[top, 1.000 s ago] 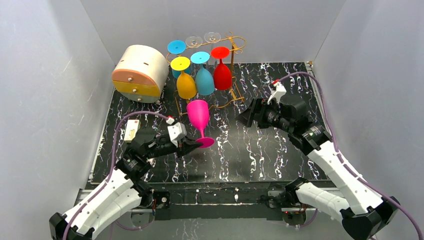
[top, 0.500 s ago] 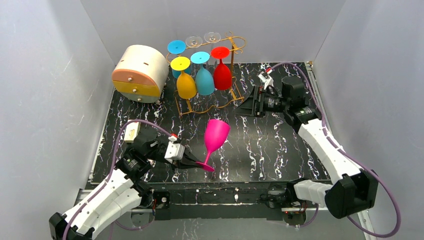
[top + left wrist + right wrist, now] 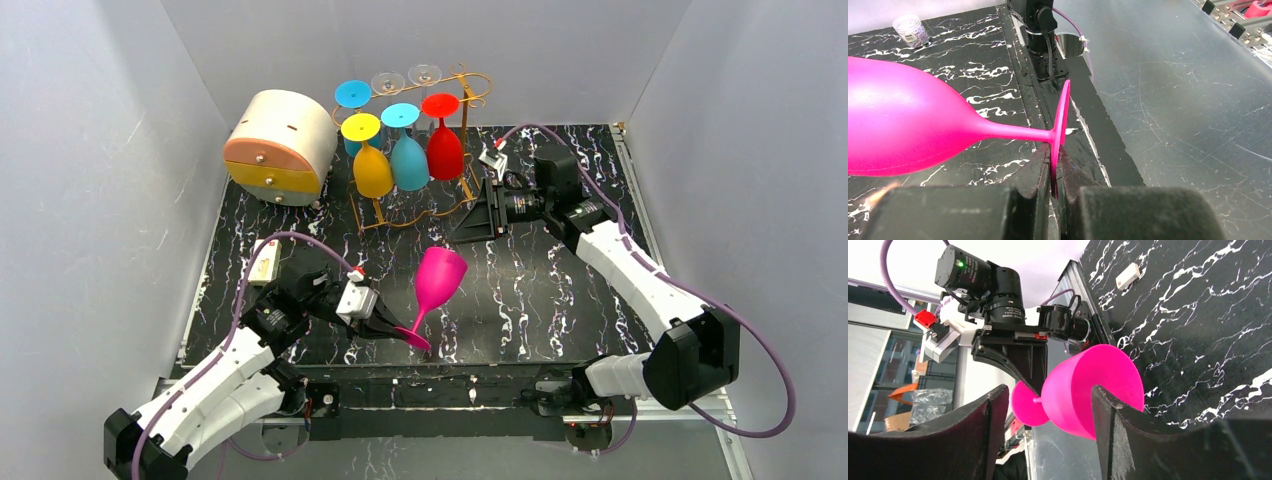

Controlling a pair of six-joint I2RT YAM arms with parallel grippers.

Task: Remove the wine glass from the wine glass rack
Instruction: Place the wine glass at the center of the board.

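My left gripper (image 3: 398, 331) is shut on the foot of a pink wine glass (image 3: 438, 277), holding it tilted above the near middle of the table; the wrist view shows the foot (image 3: 1062, 117) pinched between the fingers (image 3: 1038, 167). The golden wire rack (image 3: 462, 92) stands at the back with yellow, teal, red, blue and clear glasses hanging upside down. My right gripper (image 3: 462, 224) is open, in front of the rack, pointing at the pink glass (image 3: 1093, 390), apart from it.
A round cream-and-orange drawer box (image 3: 280, 145) stands at the back left. A small white block (image 3: 262, 259) lies near the left table edge. Grey walls close in left, right and back.
My right gripper has swung left and nearer the rack, turning toward the pink glass. My left gripper has drawn the pink glass back toward the near edge and tilted it.
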